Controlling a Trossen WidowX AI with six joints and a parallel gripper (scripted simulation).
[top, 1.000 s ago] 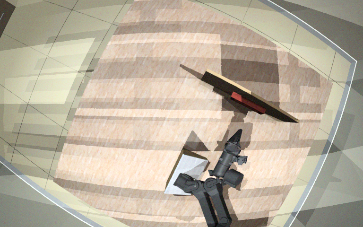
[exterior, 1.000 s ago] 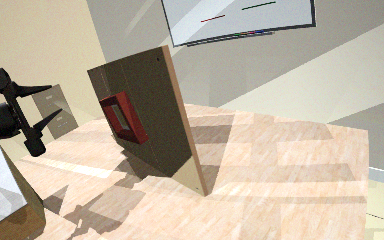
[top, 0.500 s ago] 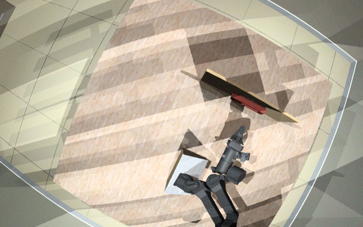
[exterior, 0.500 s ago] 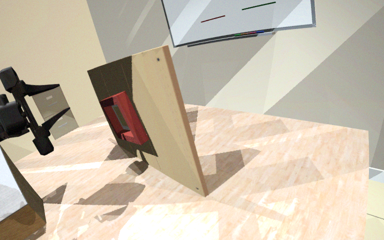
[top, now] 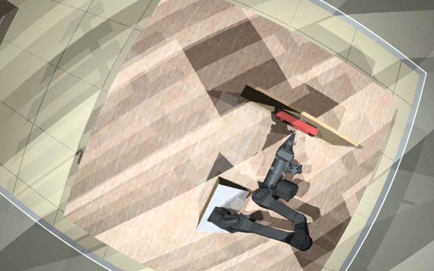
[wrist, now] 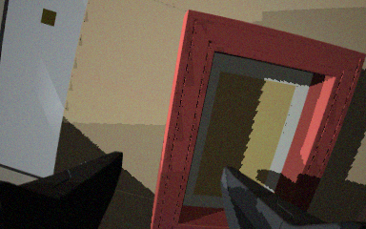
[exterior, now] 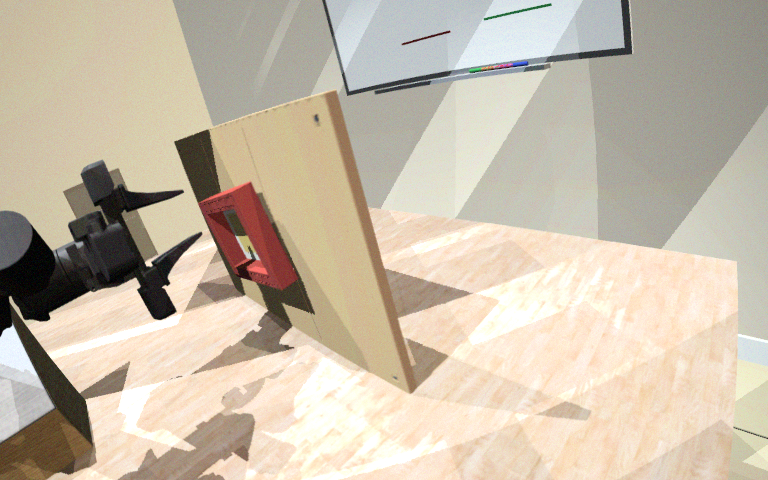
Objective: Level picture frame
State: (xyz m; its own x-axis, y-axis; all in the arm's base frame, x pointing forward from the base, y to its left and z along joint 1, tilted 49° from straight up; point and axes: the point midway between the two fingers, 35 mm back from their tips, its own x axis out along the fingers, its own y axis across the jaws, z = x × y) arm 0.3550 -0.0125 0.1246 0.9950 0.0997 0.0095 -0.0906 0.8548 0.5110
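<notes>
One red rectangular picture frame (exterior: 247,234) hangs tilted on the upright tan wooden board (exterior: 317,226) — the dark parallel-jaw gripper (exterior: 186,216), partly open and holding nothing, sits just short of it.

Lighting is hard and patchy: angular bright and dark bands cross the wooden table (top: 153,134) in the top and exterior views. Top view bends strongly at the edges, floor lines curve toward the corners. In the exterior view the wall board (exterior: 317,226) is sunlit on its right half, dark at its left edge, and drops a sharp shadow at lower centre. Shadow edges look jagged and pixelated. Wrist view is dim and coarse; the red frame (wrist: 191,119) is half lit, with near fingers black silhouettes.
</notes>
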